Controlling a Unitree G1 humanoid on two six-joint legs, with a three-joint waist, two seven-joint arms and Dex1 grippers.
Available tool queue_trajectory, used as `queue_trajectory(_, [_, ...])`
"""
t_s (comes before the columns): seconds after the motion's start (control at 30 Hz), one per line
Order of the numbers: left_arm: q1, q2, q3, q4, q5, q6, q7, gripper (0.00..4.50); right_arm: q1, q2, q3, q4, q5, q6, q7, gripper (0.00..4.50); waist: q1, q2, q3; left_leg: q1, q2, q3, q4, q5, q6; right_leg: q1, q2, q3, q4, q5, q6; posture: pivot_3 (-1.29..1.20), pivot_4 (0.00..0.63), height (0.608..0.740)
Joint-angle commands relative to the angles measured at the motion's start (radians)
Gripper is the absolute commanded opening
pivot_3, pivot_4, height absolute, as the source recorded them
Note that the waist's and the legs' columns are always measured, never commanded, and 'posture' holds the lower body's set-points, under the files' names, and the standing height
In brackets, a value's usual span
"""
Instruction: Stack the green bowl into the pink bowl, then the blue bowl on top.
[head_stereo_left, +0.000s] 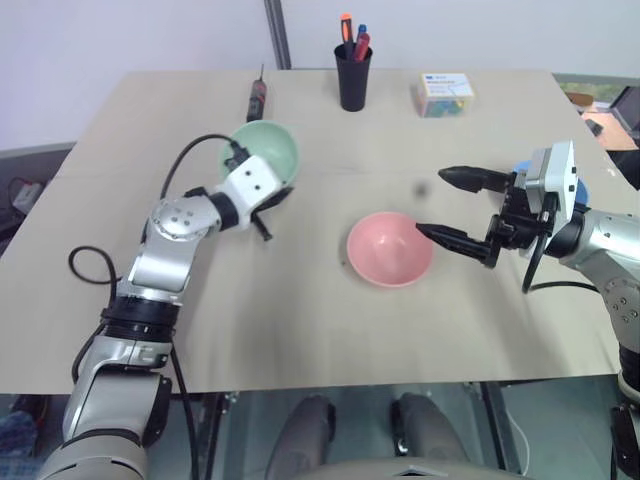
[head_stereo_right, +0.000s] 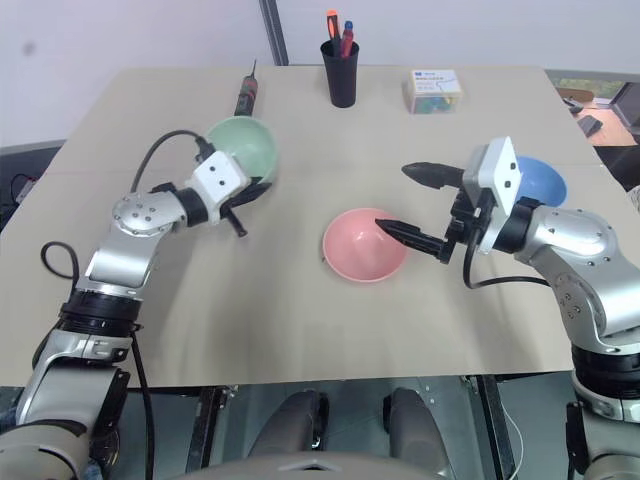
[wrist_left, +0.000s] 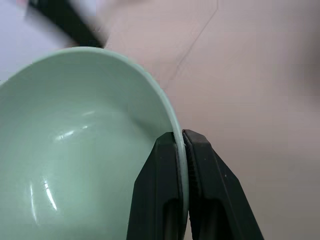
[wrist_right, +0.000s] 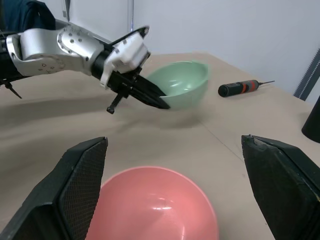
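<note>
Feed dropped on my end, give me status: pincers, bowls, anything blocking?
Left pincer shut on green bowl rim, bowl lifted. Right pincer open beside pink bowl. Blue bowl behind right arm. Path to pink unobstructed.

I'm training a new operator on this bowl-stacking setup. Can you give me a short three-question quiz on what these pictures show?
1. True or false: the left gripper is shut on the rim of the green bowl.
2. Which bowl lies between the fingers of the open right gripper?
A. the blue bowl
B. the pink bowl
C. the green bowl
3. Fill in: the black cup at the table's far edge holds ____.

Key:
1. True. One finger is inside the rim and one outside, and the bowl is lifted off the table.
2. B, seen from the right wrist; the fingers are not touching it.
3. Pens.
</note>
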Motion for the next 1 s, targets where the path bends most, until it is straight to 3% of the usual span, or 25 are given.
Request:
queue_trajectory(0.03, [-0.042,0.007,-0.042,-0.144,-0.110,-0.087,-0.199,0.02,-0.016,-0.015,-0.004,-0.016,0.000,-0.027,0.001,4.50,-0.004,0.000,0.000,0.000,0.000,0.001,0.000,0.000,0.000,0.000,0.000,0.000,0.000,0.000,0.000,0.00,0.150,0.740])
queue_trajectory(0.33, [-0.089,-0.048,-0.166,-0.222,-0.246,-0.180,-0.511,0.02,-0.018,-0.009,0.009,-0.011,-0.008,-0.040,-0.008,4.50,-0.003,0.000,0.000,0.003,0.000,0.001,0.001,0.000,0.000,0.003,0.001,0.000,0.000,0.000,0.000,0.00,0.150,0.740])
queue_trajectory(0.57, [-0.108,-0.095,-0.177,-0.207,-0.273,-0.200,-0.578,0.02,0.009,-0.025,-0.013,-0.038,-0.005,-0.035,-0.024,4.50,-0.002,0.000,0.000,0.003,0.000,-0.001,0.002,0.000,0.000,0.005,0.002,-0.001,0.000,0.000,0.000,0.00,0.150,0.740])
queue_trajectory(0.73, [-0.120,-0.150,-0.149,-0.171,-0.281,-0.251,-0.551,1.67,0.025,-0.036,-0.029,-0.057,0.004,-0.028,-0.041,4.50,0.000,0.000,0.000,0.003,0.000,-0.003,0.003,0.000,0.000,0.006,0.002,-0.002,-0.001,0.000,0.000,0.00,0.150,0.740])
queue_trajectory(0.77, [-0.124,-0.160,-0.146,-0.162,-0.278,-0.266,-0.548,1.78,0.028,-0.039,-0.030,-0.059,0.006,-0.028,-0.043,4.50,0.000,0.000,0.000,0.003,0.000,-0.003,0.003,0.000,0.000,0.006,0.002,-0.002,0.000,0.000,0.000,0.00,0.150,0.740])
queue_trajectory(0.8, [-0.127,-0.167,-0.143,-0.156,-0.276,-0.276,-0.546,2.39,0.029,-0.040,-0.031,-0.059,0.007,-0.029,-0.045,4.50,0.000,0.000,0.000,0.003,0.000,-0.003,0.003,0.000,0.000,0.006,0.002,-0.003,0.000,0.000,0.000,0.00,0.150,0.740])
queue_trajectory(0.83, [-0.131,-0.172,-0.142,-0.149,-0.275,-0.283,-0.544,2.50,0.030,-0.042,-0.031,-0.059,0.008,-0.029,-0.046,4.50,0.000,0.000,0.000,0.003,0.000,-0.003,0.003,0.000,0.000,0.006,0.002,-0.003,0.000,0.000,0.000,0.00,0.150,0.740])
queue_trajectory(0.87, [-0.133,-0.175,-0.141,-0.145,-0.274,-0.288,-0.543,3.11,0.030,-0.043,-0.031,-0.060,0.009,-0.030,-0.048,4.50,-0.002,0.000,0.000,0.003,-0.001,-0.003,0.003,0.000,0.000,0.006,0.002,-0.003,0.000,0.000,0.000,0.00,0.150,0.740])
queue_trajectory(0.9, [-0.137,-0.188,-0.131,-0.137,-0.278,-0.289,-0.523,3.29,0.031,-0.044,-0.030,-0.059,0.009,-0.030,-0.048,4.50,-0.003,0.000,0.000,0.003,-0.001,-0.003,0.003,0.000,0.000,0.006,0.002,-0.002,0.000,0.000,0.000,0.00,0.150,0.740])
queue_trajectory(0.93, [-0.140,-0.199,-0.118,-0.134,-0.291,-0.271,-0.503,3.77,0.032,-0.045,-0.030,-0.060,0.010,-0.030,-0.049,4.50,-0.002,0.000,0.000,0.004,-0.001,-0.002,0.003,0.000,0.000,0.006,0.002,-0.002,0.000,0.000,0.000,0.00,0.150,0.740])
queue_trajectory(1.0, [-0.138,-0.211,-0.094,-0.133,-0.313,-0.231,-0.464,3.77,0.035,-0.047,-0.031,-0.060,0.010,-0.030,-0.049,4.50,-0.002,0.000,0.000,0.004,-0.001,-0.003,0.003,0.000,0.000,0.007,0.002,-0.002,0.000,0.000,0.000,0.00,0.150,0.740])
